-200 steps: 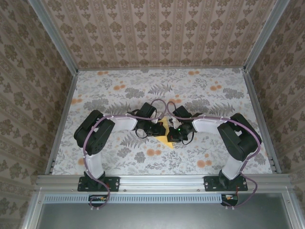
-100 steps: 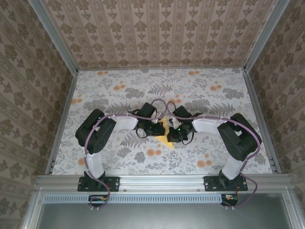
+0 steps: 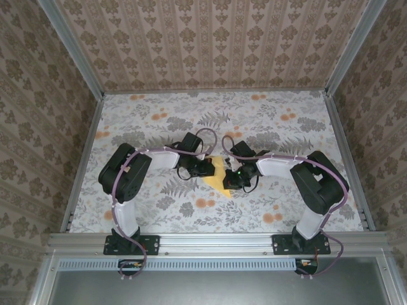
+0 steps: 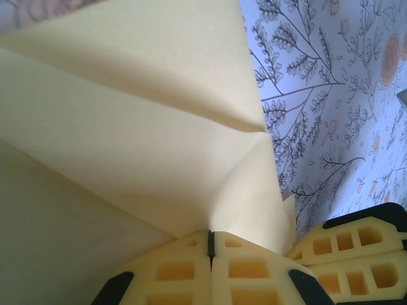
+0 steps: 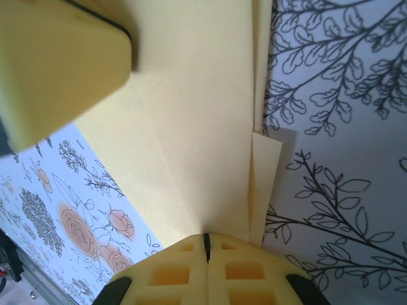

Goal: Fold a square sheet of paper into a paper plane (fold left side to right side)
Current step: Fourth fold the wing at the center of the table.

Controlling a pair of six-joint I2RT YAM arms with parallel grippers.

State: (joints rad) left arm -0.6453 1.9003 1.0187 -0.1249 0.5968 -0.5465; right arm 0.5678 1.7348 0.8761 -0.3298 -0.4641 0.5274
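The yellow paper [image 3: 218,175], folded into layers with creases, lies at the middle of the flowered cloth between my two grippers. My left gripper [image 3: 207,168] sits at its left edge. In the left wrist view that gripper [image 4: 210,236] is shut, and the paper [image 4: 127,127] runs into the seam between its pads. My right gripper [image 3: 231,180] sits at the paper's right edge. Its wrist view has the gripper [image 5: 205,239] shut on the layered paper [image 5: 197,114] too. The paper's middle is partly hidden by both wrists in the top view.
The flowered tablecloth [image 3: 159,127] covers the table inside patterned walls. The right gripper's fingers [image 4: 356,254] show at the lower right of the left wrist view, and a left finger [image 5: 57,63] looms at the upper left of the right wrist view. Cables loop above both wrists.
My left gripper has drawn a little to the left and back, and more yellow paper shows between the two grippers. The right arm has stayed in place.
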